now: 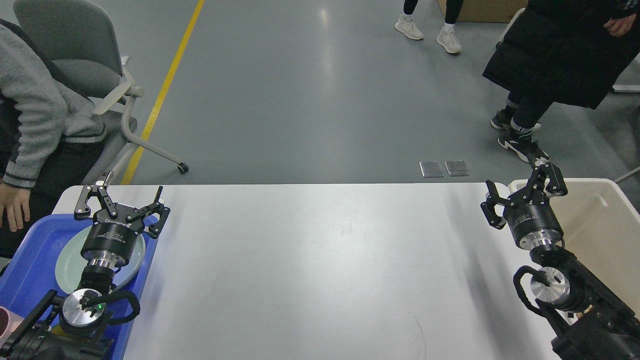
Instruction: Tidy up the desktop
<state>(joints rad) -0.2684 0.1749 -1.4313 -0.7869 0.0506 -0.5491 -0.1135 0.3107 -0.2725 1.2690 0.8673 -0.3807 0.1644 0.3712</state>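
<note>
The left gripper (124,196), a black two-finger claw on a ringed metal wrist, hangs at the lower left of the frame with its fingers spread wide apart and nothing between them. Below it sits a blue plastic tray (30,270) carrying a round pale green plate (67,260), which the wrist partly hides. The right gripper (520,187), of the same black build, stands at the right edge of the frame with its fingers likewise apart and empty, just over the seam between the table and a cream plastic bin (605,220); its arm covers much of the bin's near side.

The desktop (325,270), a wide matte white tabletop with rounded corners, fills the lower centre of the frame between the two arms, with faint scuffs on its surface.

Beyond it lies a grey floor (310,90) with a yellow line (165,85). A seated person in a grey sweater (35,110) occupies a grey wheeled chair (90,65) at upper left. A person in a long black coat (560,55) stands at upper right, and a pair of white sneakers (425,35) shows at the top edge.
</note>
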